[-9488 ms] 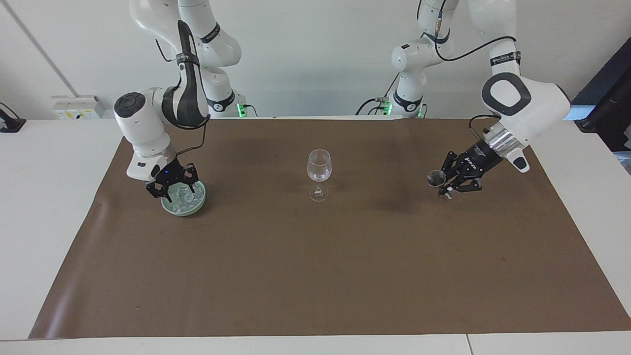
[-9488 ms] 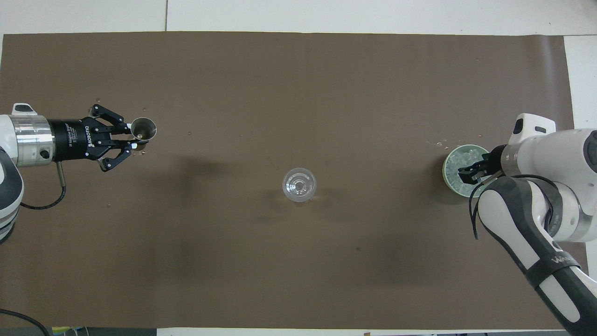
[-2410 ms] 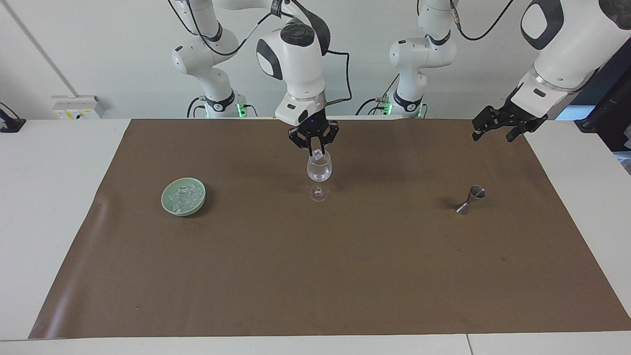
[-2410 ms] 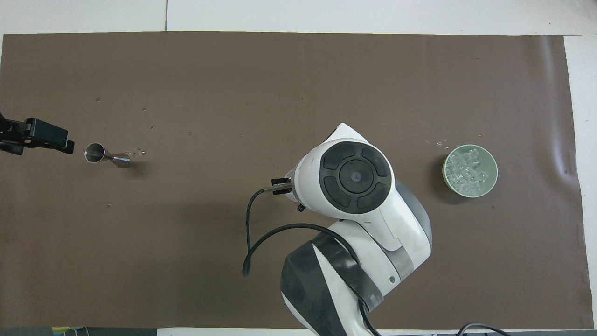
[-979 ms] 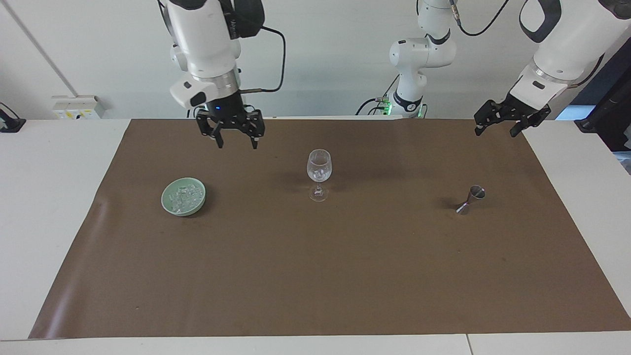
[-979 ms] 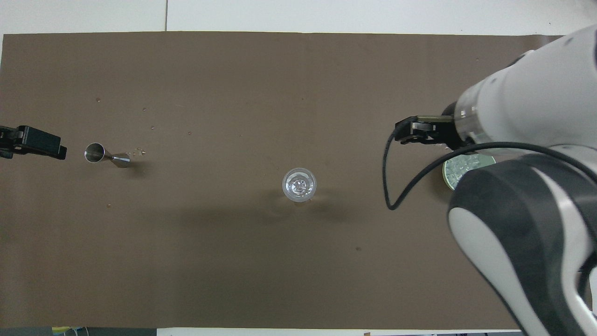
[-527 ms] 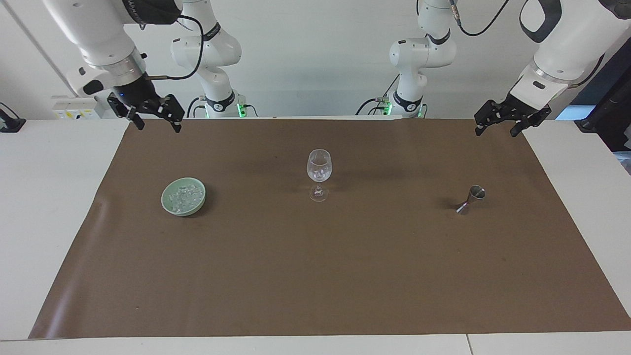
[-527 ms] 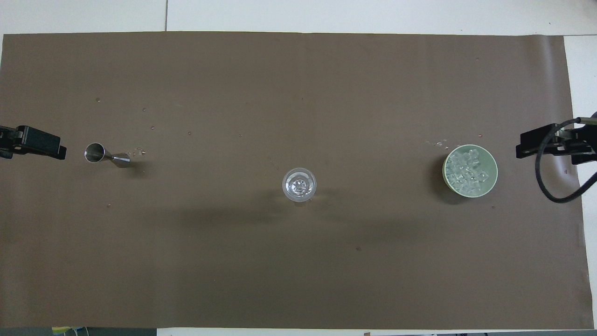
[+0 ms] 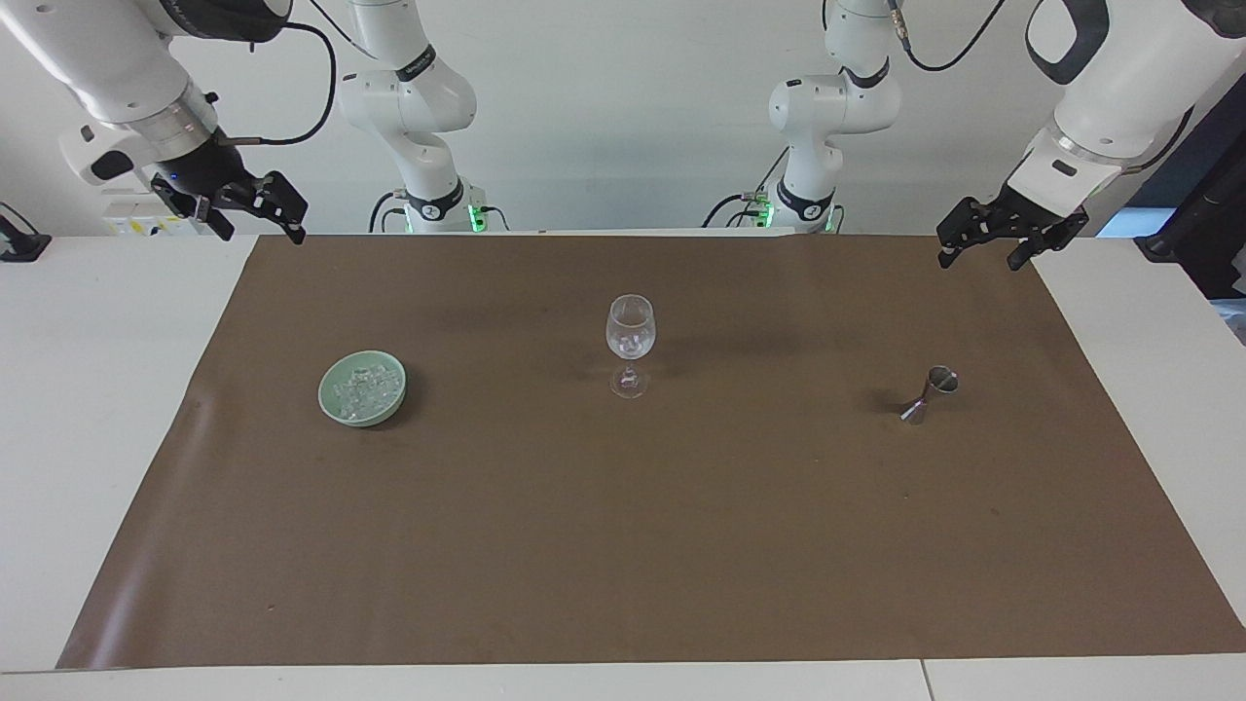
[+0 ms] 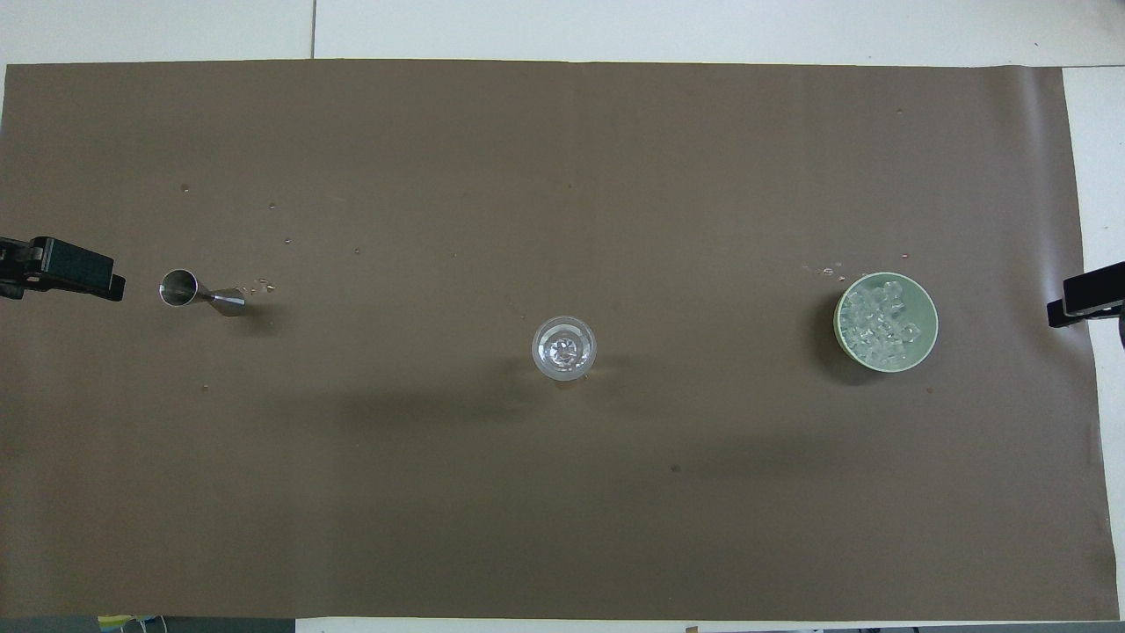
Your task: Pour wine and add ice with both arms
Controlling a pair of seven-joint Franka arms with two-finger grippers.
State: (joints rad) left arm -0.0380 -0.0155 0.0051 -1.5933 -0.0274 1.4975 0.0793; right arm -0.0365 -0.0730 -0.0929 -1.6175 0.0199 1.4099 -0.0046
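Matt brown paper sheet (image 9: 623,545), clear glossy wine glass (image 9: 631,336), shiny metal jigger (image 9: 933,389), glazed green bowl (image 9: 327,404).

A white desk (image 9: 88,409) carries a wide brown paper sheet (image 9: 623,545). A plain white wall (image 9: 623,107) rises at the robots' end, with a white socket strip (image 9: 146,209) along it.

right gripper (image 9: 250,216) withdrawn to the mat's corner (empty), ice cube now in glass (image 9: 631,336)

One high camera facing the robots, another steeply overhead, both on the brown mat (image 9: 623,545).
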